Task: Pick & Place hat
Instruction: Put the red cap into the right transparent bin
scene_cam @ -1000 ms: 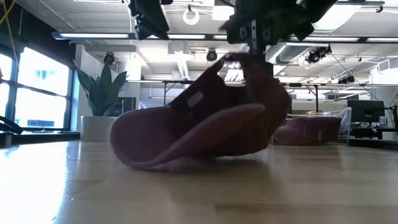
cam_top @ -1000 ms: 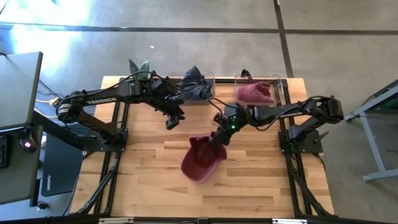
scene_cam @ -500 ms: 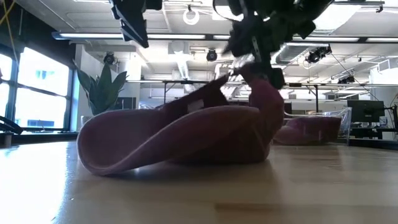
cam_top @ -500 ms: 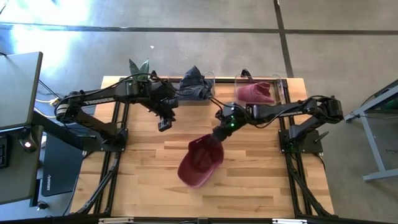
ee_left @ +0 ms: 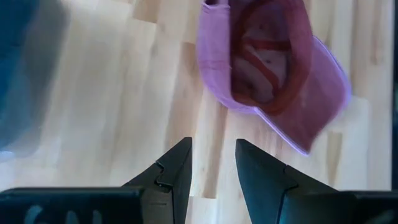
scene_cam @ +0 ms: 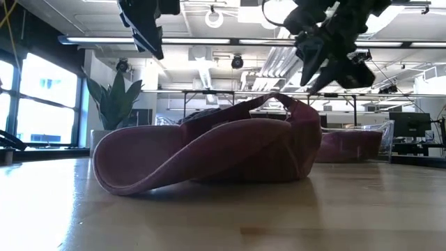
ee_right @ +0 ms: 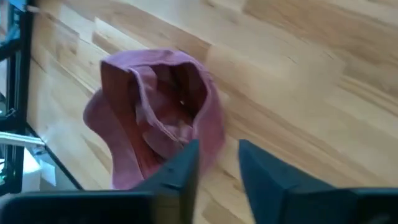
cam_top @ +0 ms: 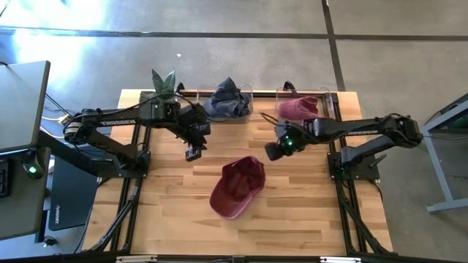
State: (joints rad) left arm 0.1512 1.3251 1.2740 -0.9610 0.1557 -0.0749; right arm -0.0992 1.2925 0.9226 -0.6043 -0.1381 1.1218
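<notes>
hat upside down, mid-counter, brim toward the near-left corner, long axis running diagonally to far-right | risk: floppy crown may collapse or skid under a shallow pinch | right tool just beyond the crown, narrowly parted, empty | left tool farther left, narrowly parted, empty

- Overhead view: even, bright light; glare washes the floor at upper left.
- Level view: ceiling strip lights and left-hand windows backlight the hat, leaving it dim; near counter soft.
- Wrist views: close pincer fingers dark; motion blur on counter boards.
</notes>
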